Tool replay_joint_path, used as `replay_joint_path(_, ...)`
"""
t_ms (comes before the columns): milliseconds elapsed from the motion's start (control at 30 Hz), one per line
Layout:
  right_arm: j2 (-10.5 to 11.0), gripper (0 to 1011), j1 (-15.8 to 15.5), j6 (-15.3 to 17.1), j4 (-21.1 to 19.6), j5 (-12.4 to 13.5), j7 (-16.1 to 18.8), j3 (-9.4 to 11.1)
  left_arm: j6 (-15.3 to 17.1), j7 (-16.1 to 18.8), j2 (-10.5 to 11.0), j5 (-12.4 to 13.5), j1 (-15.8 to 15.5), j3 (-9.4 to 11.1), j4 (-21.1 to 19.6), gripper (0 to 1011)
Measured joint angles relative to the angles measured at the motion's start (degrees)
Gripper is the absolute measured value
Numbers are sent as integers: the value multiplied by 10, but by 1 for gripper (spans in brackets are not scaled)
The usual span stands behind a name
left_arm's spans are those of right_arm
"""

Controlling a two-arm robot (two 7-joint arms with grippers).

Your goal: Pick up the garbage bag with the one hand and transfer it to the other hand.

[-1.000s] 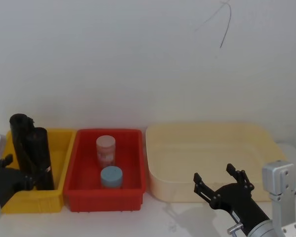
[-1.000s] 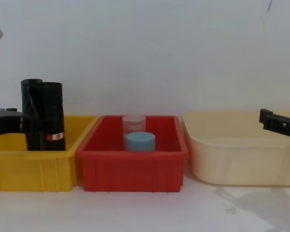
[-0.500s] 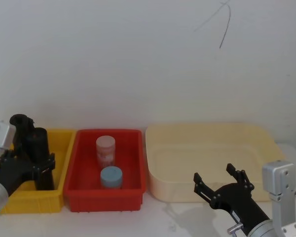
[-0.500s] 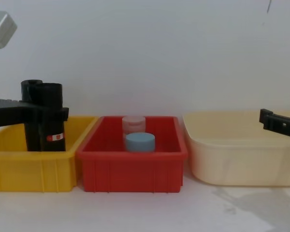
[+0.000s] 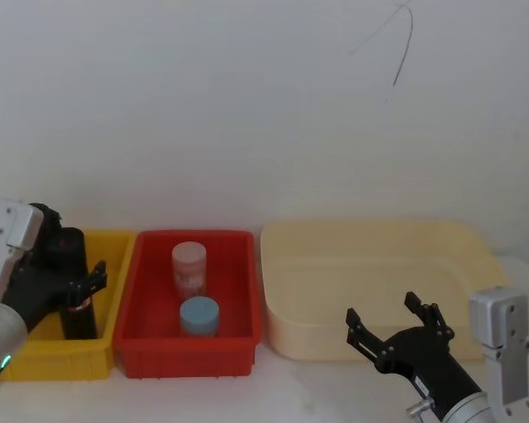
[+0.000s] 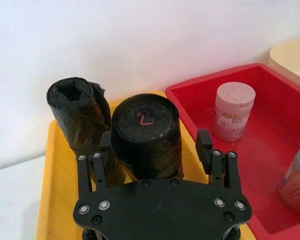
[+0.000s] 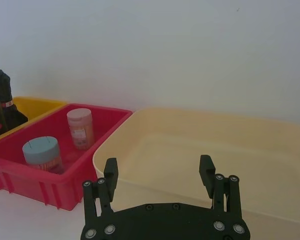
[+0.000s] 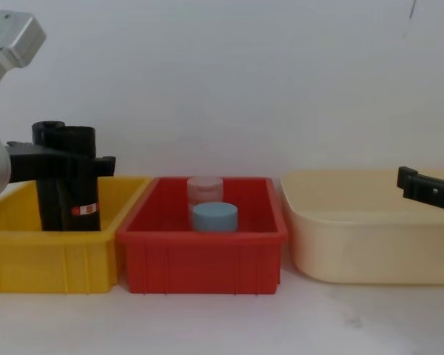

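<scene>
Lab bench (image 8: 222, 325), bare white wall (image 5: 247, 106), coloured plastic bins (image 8: 207, 235)

left gripper (image 6: 155, 141): black, silver screws (image 6: 104, 204) | right gripper (image 7: 158, 165): black, silver screws | arms (image 5: 502, 326): silver, green light (image 5: 2, 360) on left

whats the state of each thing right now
bag: upright in yellow bin, not yet gripped
left tool: open, fingers either side of bag
right tool: open, hovering before cream tub
other roll: upright, beside bag
pink jar: upright, capped, in red bin
blue-lid jar: upright, capped, in red bin
</scene>
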Motion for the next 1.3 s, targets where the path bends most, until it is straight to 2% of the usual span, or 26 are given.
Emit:
replay_joint_path(167, 0, 1001, 0, 0, 0, 0, 0, 0, 0, -1, -3, 4, -7, 3, 8, 906)
replay_joint_path(367, 0, 1000, 0, 0, 0, 0, 0, 0, 0, -1, -5, 7, -12, 4, 13, 738)
replay_joint_path(400, 0, 1001, 0, 0, 0, 0, 0, 0, 0, -1, -6, 7, -13, 4, 13, 738)
replay_joint_path(533, 0, 1001, 0, 0, 0, 0, 0, 0, 0, -2, -6, 8, -14, 5, 14, 579)
replay_joint_path(567, 0, 1000, 0, 0, 0, 0, 0, 0, 0, -2, -6, 8, -14, 5, 14, 565)
replay_joint_path(900, 0, 1001, 0, 0, 0, 0, 0, 0, 5, -7, 0, 10, -8, -1, -12, 504)
replay_joint_path(1300, 0, 1001, 0, 0, 0, 0, 0, 0, 41, -32, 14, -4, -25, -20, -69, 499)
